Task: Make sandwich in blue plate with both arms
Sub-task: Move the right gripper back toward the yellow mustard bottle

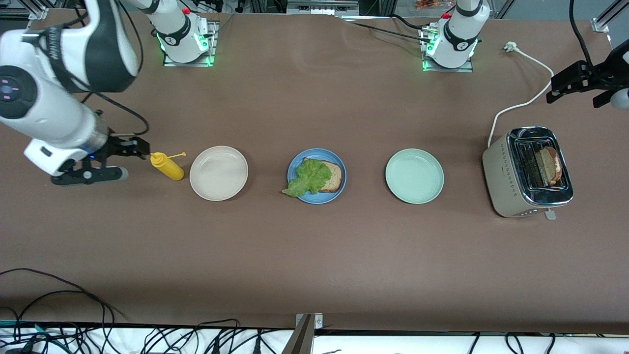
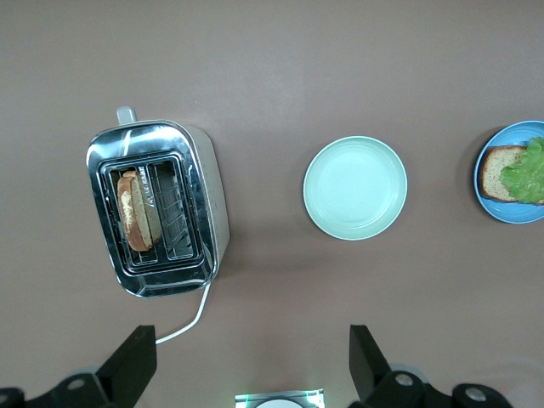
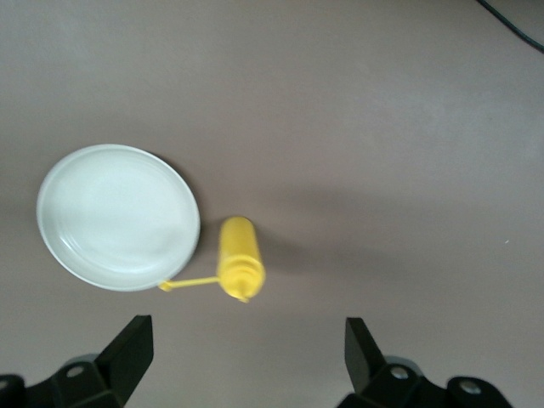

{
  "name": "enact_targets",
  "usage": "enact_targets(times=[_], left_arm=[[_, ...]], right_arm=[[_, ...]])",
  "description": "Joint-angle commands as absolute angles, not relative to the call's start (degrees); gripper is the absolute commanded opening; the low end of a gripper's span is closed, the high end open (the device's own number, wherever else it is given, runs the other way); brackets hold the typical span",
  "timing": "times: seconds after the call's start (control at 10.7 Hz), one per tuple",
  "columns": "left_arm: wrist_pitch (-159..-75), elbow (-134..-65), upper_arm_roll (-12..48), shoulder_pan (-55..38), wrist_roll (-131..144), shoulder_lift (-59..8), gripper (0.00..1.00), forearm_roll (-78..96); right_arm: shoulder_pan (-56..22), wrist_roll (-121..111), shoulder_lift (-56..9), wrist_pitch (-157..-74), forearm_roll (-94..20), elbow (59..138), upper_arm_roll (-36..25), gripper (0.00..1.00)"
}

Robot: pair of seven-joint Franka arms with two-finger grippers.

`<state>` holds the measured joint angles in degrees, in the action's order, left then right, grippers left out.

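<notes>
**Open-faced sandwich on the blue plate, both grippers wide and empty**

The blue plate [image 1: 317, 176] sits mid-table and serves as the landmark. On it lies one square slice of brown bread [image 1: 330, 175] with a darker crust, and a ruffled green lettuce leaf [image 1: 308, 178] lies over the half of the slice toward the right arm's end, its tip hanging past the plate's rim onto the table. No top slice covers the leaf.

Toward the left arm's end from the blue plate stands a pale green plate [image 1: 414, 176], then a chrome-topped toaster [image 1: 527, 171] with a second bread slice [image 1: 549, 166] upright in one slot; only its top edge shows. Toward the right arm's end stands a beige-white plate [image 1: 218, 173], then a yellow squeeze bottle [image 1: 167, 166].

The right gripper [image 1: 114, 161] hangs just beside the bottle, fingers spread wide, holding nothing. The left gripper [image 1: 577, 88] is up near the toaster, cut off by the front view's edge; its wrist view shows the fingers [image 2: 129, 364] wide apart and empty.
</notes>
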<state>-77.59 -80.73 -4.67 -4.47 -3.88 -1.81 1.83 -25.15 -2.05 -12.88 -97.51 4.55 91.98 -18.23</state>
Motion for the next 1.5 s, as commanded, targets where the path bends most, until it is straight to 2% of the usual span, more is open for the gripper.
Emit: enact_targets(times=[0.0, 0.37, 1.12, 1.4], left_arm=[[-77.26, -79.01, -4.48, -4.48, -3.78, -2.55, 1.0, 0.18], [-77.17, -78.93, -4.13, -4.57, -3.6, -2.55, 1.0, 0.35], [-77.26, -79.01, -4.57, -4.39, -3.78, -2.55, 1.0, 0.09], [-77.26, -79.01, -4.66, -4.39, -3.87, -2.64, 1.0, 0.0]], right_arm=[[-25.84, -16.39, -10.46, -99.32, -3.48, 97.2, -25.11, 1.0], [-24.27, -41.06, -11.25, -99.67, -19.02, 102.99, -34.08, 1.0], [-13.81, -91.5, -22.22, -98.97, -38.47, 105.82, -34.28, 1.0], [-10.65, -107.54, -28.45, -92.67, -47.52, 105.91, -34.28, 1.0]])
